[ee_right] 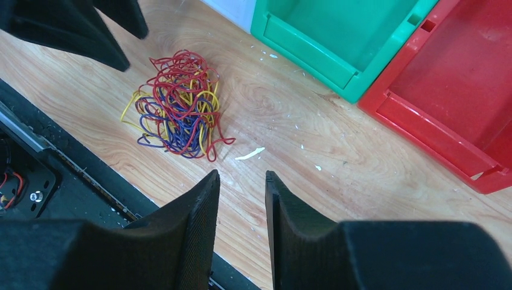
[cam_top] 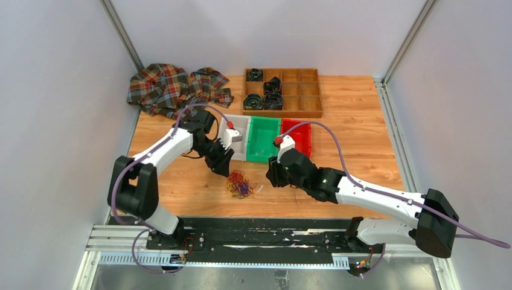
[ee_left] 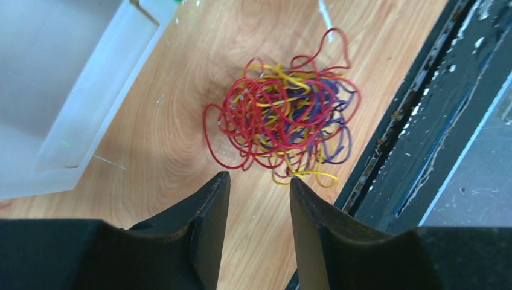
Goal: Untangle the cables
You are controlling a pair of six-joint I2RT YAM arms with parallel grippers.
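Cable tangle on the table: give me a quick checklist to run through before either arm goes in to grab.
1. Cables lie in one clump on the table, with nothing on top of them: ok.
2. Left gripper is open and empty: ok.
3. Right gripper is open and empty: ok.
4. White bin, green bin and red bin sit apart from the clump: ok.
5. A free strand end to pinch: cannot tell. Only loops stick out of the clump.
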